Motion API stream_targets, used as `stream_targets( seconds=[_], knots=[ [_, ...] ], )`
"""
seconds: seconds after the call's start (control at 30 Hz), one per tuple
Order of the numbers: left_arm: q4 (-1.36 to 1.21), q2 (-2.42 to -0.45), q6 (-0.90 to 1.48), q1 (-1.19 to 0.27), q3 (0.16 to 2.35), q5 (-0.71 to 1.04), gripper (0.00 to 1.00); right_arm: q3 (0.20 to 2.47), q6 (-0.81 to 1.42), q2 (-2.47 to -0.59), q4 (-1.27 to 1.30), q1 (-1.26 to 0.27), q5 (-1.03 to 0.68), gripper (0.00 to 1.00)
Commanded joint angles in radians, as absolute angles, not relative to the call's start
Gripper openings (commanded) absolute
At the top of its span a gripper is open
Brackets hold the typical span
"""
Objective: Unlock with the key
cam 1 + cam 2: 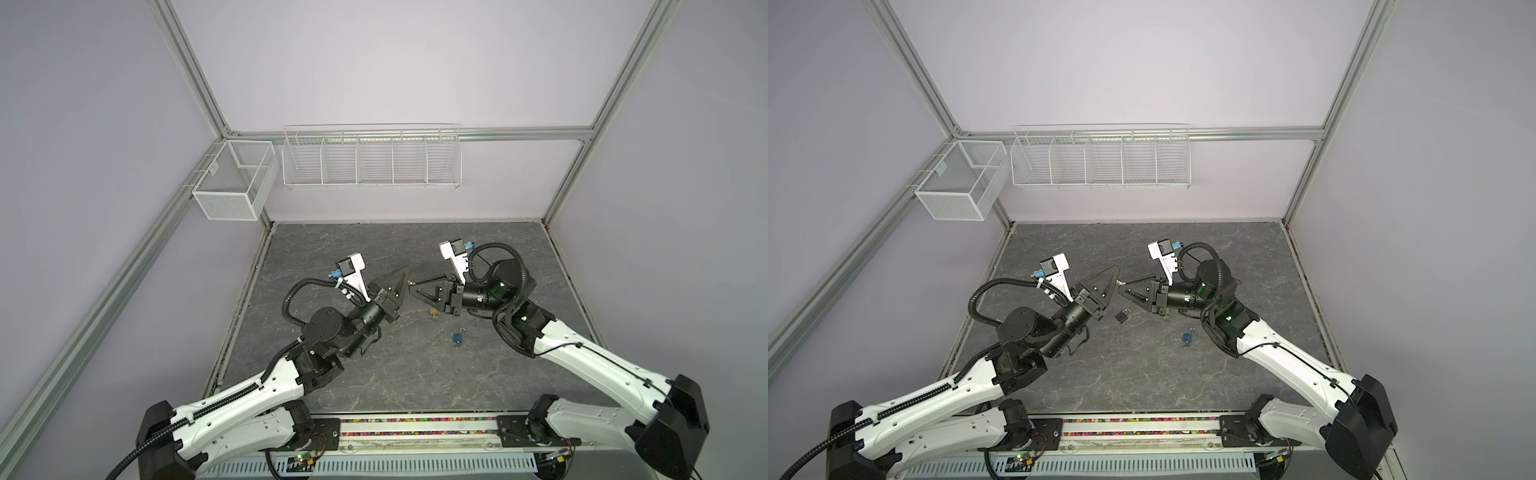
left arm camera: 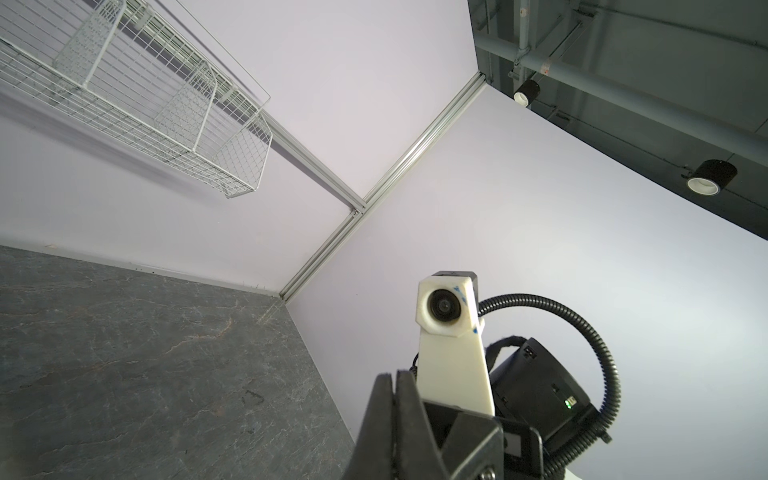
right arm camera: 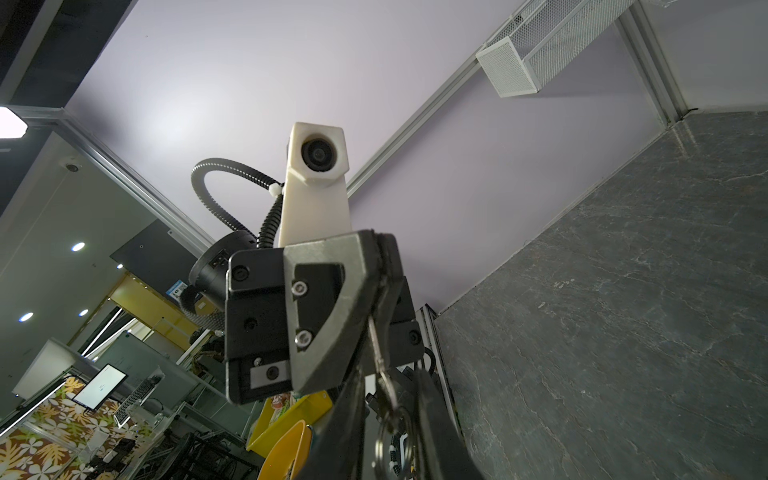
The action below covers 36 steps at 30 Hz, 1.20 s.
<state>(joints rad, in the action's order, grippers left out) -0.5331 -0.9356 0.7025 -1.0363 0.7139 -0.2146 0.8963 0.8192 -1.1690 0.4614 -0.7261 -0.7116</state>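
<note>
Key (image 3: 376, 349), between your two grippers.
Left gripper (image 1: 406, 273) clamped on its tip; right gripper (image 1: 412, 289) flanks the other end, grip unclear.

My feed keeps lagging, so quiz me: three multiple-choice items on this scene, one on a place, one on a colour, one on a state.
1. Where is the key? A left gripper; B right gripper; C table.
2. Colour of the padlock nearest the arm bases? A red; B green; C blue.
3. The left gripper is: A shut on the key; B wide open; C holding a padlock.
Answers: A, the key is held between the left gripper's fingers; C, it shows blue in both top views; A, its fingers meet with the key's tip between them.
</note>
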Motion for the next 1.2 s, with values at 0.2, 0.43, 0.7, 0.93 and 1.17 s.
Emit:
stream_targets(
  seconds=[0.2, 0.43, 0.7, 0.93, 1.17],
  knots=[
    [-0.529, -0.92, 0.709, -1.028, 0.7, -0.235, 0.0, 0.917, 0.822, -1.155, 0.482, -0.717, -0.723, 0.18],
    [-0.531, -0.92, 0.713, -1.026, 0.699, -0.23, 0.0, 0.916, 0.821, -1.158, 0.482, -0.718, -0.722, 0.15],
    [-0.518, -0.913, 0.709, -1.026, 0.692, -0.215, 0.0, 0.937, 0.816, -1.164, 0.471, -0.715, -0.721, 0.16],
    [-0.51, -0.903, 0.707, -1.025, 0.689, -0.22, 0.0, 0.94, 0.816, -1.178, 0.473, -0.716, -0.722, 0.1],
    [-0.515, -0.908, 0.703, -1.022, 0.694, -0.221, 0.0, 0.949, 0.84, -1.204, 0.469, -0.718, -0.753, 0.16]
  ],
)
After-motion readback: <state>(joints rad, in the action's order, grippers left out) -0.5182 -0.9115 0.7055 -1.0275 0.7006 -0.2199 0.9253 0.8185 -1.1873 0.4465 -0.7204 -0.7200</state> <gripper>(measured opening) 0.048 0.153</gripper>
